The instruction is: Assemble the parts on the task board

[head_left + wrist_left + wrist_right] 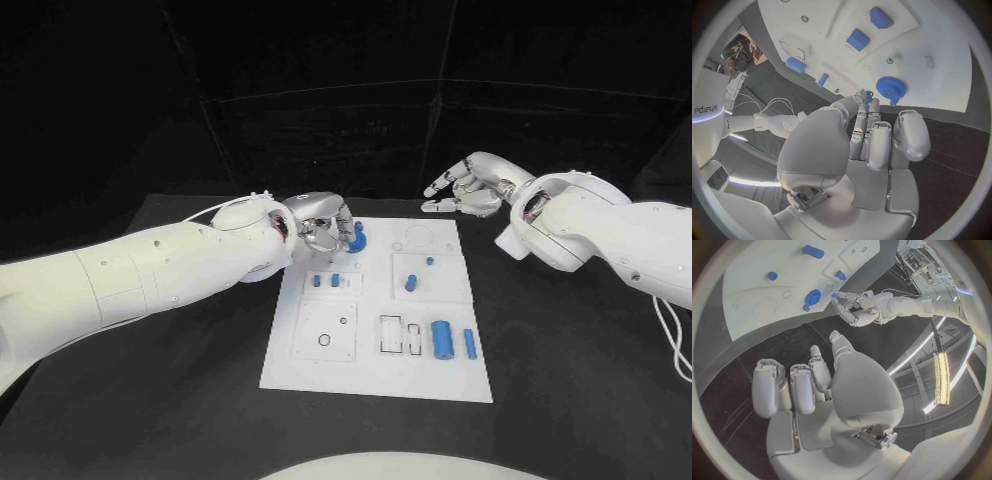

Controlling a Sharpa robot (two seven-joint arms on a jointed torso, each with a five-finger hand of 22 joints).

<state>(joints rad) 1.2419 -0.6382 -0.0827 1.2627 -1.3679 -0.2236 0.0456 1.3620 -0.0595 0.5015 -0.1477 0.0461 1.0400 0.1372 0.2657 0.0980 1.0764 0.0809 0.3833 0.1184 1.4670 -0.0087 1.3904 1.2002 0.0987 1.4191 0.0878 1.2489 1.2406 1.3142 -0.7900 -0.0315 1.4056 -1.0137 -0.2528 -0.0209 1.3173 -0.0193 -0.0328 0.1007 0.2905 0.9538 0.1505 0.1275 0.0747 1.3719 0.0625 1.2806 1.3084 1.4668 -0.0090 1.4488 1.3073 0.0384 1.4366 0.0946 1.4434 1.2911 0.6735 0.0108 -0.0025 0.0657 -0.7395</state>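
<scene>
Behind left hand (326, 228): gear (355, 240), half-hidden.

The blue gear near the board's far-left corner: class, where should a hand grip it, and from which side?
Grip the blue gear by its toothed rim, coming from above. It lies flat on the task board, so only rim and top are exposed. The left hand is nearest.
</scene>
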